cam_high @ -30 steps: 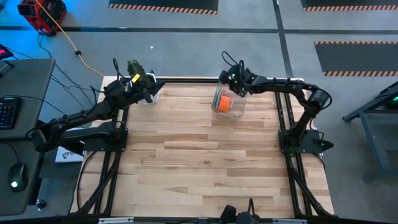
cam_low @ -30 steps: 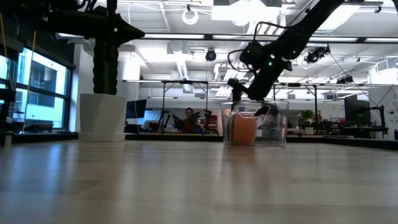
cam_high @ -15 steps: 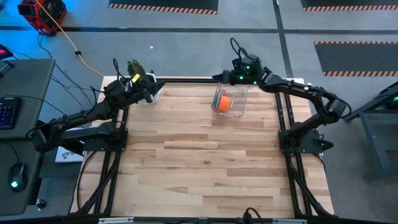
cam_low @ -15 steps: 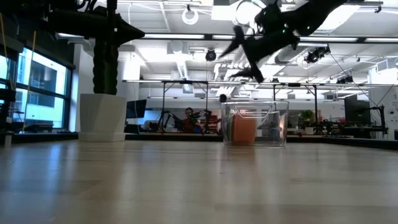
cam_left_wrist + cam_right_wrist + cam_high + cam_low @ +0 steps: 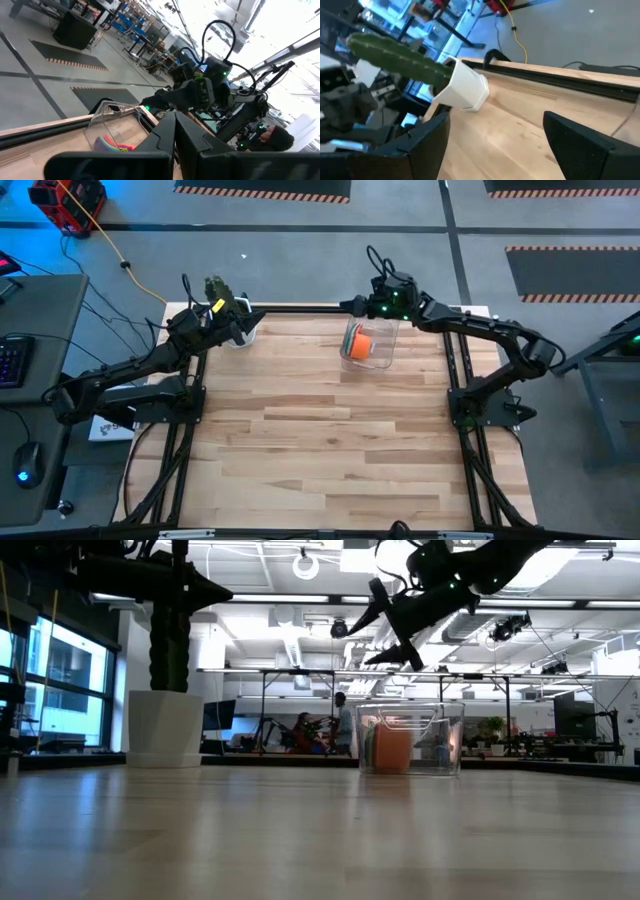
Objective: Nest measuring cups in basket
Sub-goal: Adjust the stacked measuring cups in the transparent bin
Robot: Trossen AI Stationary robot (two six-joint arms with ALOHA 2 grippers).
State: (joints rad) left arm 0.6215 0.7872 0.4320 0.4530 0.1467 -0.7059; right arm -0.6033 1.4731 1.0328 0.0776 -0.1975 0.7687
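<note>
Two arms are seen over a wooden counter (image 5: 320, 430), its near half carrying nothing. Toward 12 o'clock, slightly right of centre, the clear basket (image 5: 382, 352) is set near the far edge. The measuring cups (image 5: 359, 344) are seen inside it, stacked at its left end, orange outermost; coloured rims show in the left wrist view (image 5: 112, 145). Being small hard plastic, the cups are judged light, stiff and somewhat slick; the short flat handles would offer the surest hold. The basket is judged light and thin-walled, best taken by its rim. The right gripper (image 5: 385, 625) is held released, fingers spread, raised above the basket toward 12 o'clock, nothing in it. At 10 o'clock the left gripper (image 5: 243, 328) is kept clenched and empty beside a white cactus pot (image 5: 165, 728).
</note>
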